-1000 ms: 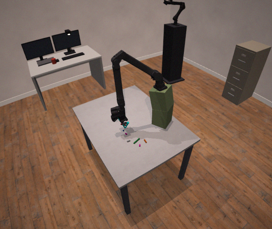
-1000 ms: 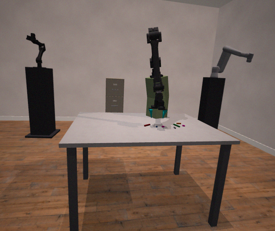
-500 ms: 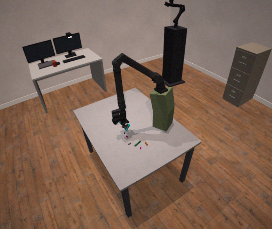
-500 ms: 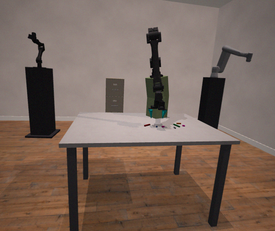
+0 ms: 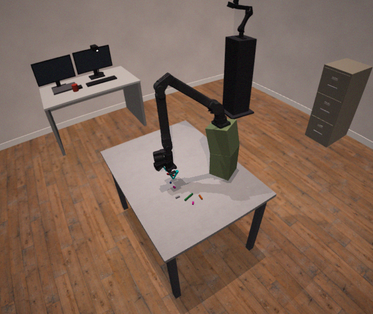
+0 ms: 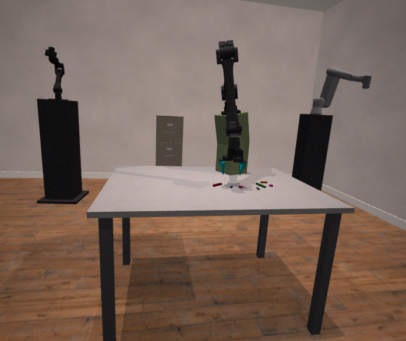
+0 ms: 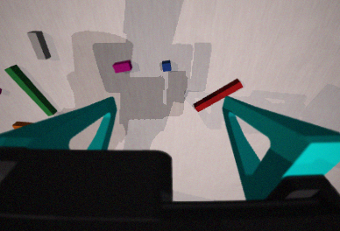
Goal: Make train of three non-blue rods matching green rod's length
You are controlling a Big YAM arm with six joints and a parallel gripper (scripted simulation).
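My gripper (image 6: 232, 173) (image 7: 169, 102) is open and empty, above the table. A magenta rod (image 5: 174, 187) (image 6: 240, 187) (image 7: 122, 66) and a blue rod (image 5: 170, 182) (image 6: 231, 187) (image 7: 166, 66) lie ahead of the fingertips in the wrist view. A red rod (image 6: 216, 184) (image 7: 218, 95) lies by the right fingertip there, partly hidden in the top view. The green rod (image 5: 188, 196) (image 6: 260, 185) (image 7: 31, 90) lies apart, with a grey rod (image 5: 177, 196) (image 6: 257, 188) (image 7: 39, 45), an orange rod (image 5: 200, 196) (image 6: 263, 182) (image 7: 22, 124) and a second magenta rod (image 5: 192, 202) (image 6: 271, 185) around it. No rods are joined end to end.
All rods lie on the grey table (image 5: 166, 229) (image 6: 151, 198). The arm's green pedestal (image 5: 223, 151) (image 6: 221, 146) stands at the table's edge. A desk with two monitors, a filing cabinet (image 5: 335, 101) (image 6: 169, 139) and other arms on black pedestals stand away from the table.
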